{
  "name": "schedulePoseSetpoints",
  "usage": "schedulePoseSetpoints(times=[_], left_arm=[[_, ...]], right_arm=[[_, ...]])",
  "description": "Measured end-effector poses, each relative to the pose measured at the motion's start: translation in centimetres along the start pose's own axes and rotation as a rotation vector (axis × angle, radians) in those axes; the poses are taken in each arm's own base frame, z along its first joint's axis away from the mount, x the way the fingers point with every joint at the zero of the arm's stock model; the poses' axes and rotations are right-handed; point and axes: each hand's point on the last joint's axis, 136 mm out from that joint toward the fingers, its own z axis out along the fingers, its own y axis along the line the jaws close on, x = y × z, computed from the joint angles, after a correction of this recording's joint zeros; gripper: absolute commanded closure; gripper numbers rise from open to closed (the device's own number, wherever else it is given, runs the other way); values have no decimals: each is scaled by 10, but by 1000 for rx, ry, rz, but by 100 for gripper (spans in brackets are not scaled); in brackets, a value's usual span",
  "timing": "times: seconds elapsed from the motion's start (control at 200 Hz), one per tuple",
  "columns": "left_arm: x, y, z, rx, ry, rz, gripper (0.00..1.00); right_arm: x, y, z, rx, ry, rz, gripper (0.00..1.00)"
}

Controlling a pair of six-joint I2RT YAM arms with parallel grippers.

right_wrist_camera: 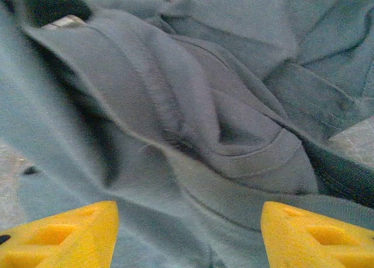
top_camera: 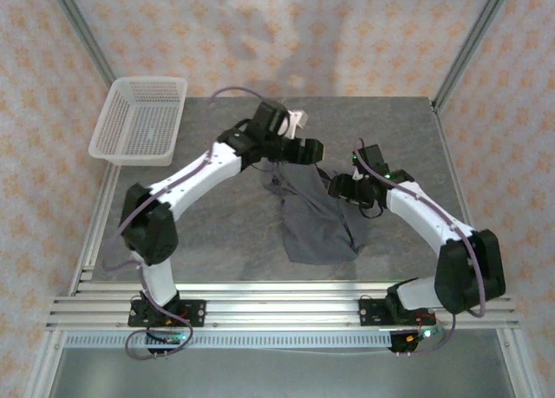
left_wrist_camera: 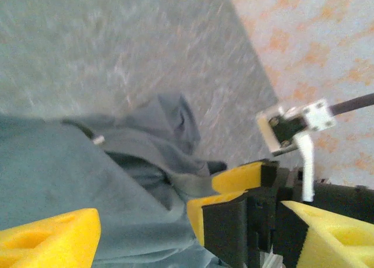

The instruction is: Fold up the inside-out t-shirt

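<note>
Spreading step, I'd judge: inside-out t-shirt point(top_camera: 316, 225) lies bunched on desk point(top_camera: 217, 233), right of basket point(top_camera: 130, 156). Left tool point(top_camera: 308, 152) and right tool point(right_wrist_camera: 187, 239) both open over it. Next: pinch shoulders or hem, pull flat.

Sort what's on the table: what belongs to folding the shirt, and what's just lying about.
Belongs to the job:
- dark grey t-shirt, crumpled mid-table

Just lying about:
- white mesh basket, far-left corner, apart from the shirt
</note>
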Motion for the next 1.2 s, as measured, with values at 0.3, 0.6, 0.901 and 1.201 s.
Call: schedulePoseSetpoints(times=[0.3, 0.6, 0.901, 1.201], left_arm=[[83, 51, 72, -136, 291, -126, 17], [99, 65, 101, -168, 363, -140, 100], [79, 122, 31, -234, 271, -222, 100], [46, 122, -30, -268, 126, -134, 100]], right_arm=[[-1, -13, 17, 63, 30, -1, 100], [-28, 8, -32, -112, -97, 62, 100], [-64, -27, -67, -173, -205, 243, 100], [-68, -11, -57, -259, -130, 222, 97]])
